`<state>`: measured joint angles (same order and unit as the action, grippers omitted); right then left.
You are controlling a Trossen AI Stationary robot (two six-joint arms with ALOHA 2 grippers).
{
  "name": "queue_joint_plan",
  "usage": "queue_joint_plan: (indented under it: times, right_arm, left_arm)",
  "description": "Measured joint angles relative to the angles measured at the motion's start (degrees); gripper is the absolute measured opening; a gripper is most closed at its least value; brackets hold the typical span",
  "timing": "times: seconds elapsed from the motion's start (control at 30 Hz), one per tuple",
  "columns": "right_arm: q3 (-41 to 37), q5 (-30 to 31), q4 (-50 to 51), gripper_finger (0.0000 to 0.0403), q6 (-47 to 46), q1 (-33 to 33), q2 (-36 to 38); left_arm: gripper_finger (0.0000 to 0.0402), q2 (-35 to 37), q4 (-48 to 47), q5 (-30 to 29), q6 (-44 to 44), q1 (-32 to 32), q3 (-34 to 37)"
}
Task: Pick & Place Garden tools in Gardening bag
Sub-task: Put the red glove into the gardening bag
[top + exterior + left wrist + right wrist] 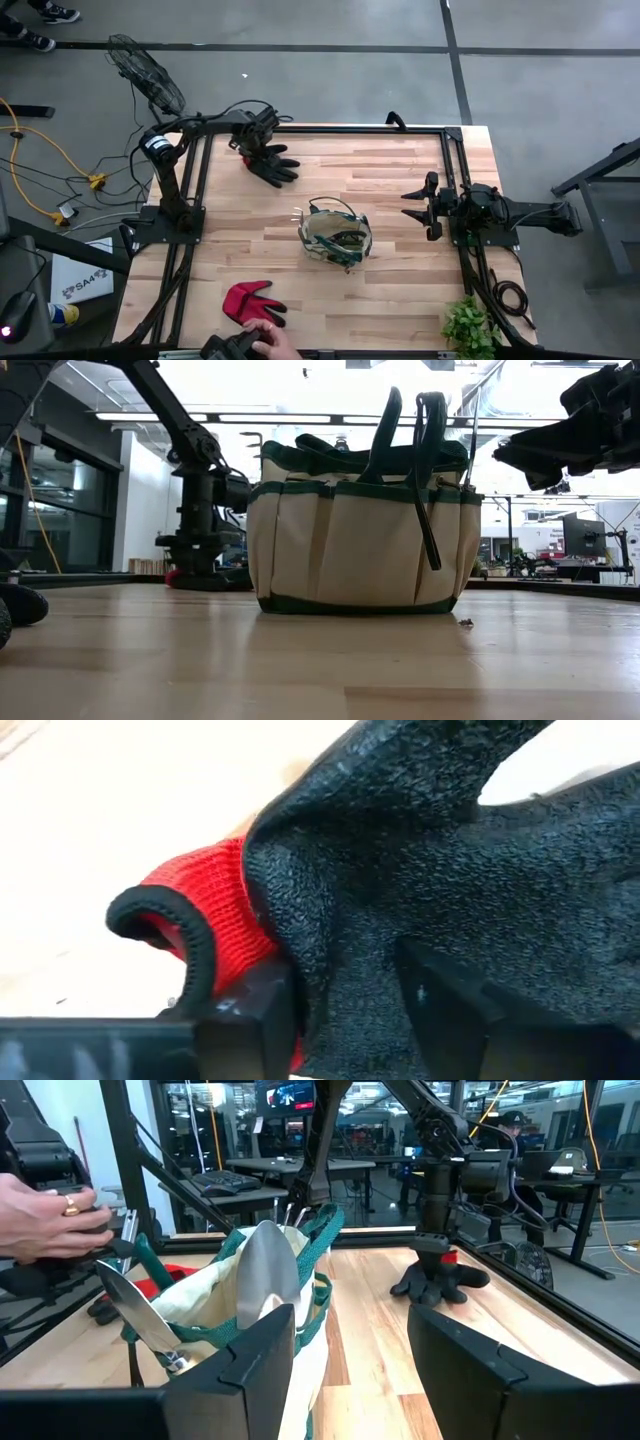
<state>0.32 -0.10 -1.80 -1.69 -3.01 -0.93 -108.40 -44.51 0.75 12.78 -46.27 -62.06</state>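
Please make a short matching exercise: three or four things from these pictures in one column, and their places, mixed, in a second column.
1. black-and-red fabric glove
2. red fabric glove
3. olive-tan gardening bag with green rim
4. leafy green plant

a. table centre
b. under the left gripper, far side
c. near edge, beside a person's hand
d. near right corner

Pairs: 1-b, 2-c, 3-a, 4-d

Black-and-red glove (272, 163) beyond the bag (335, 238) — olive-tan with dark green rim; red glove (250, 302) nearer.
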Motion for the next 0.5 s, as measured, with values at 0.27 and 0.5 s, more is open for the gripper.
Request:
queue_joint_plan:
  times: [0.27,0.5]
  right_arm:
    - [0.0,0.0,0.0,0.0189,0.0,0.0,0.0]
    - [0.0,0.0,0.0,0.0189,0.0,0.0,0.0]
  left_arm:
    - [0.007,0.0,-0.1,0.1,-0.1,1.6,0.0]
    - [0.0009,0.0,-0.4,-0.4,0.0,3.5,0.0]
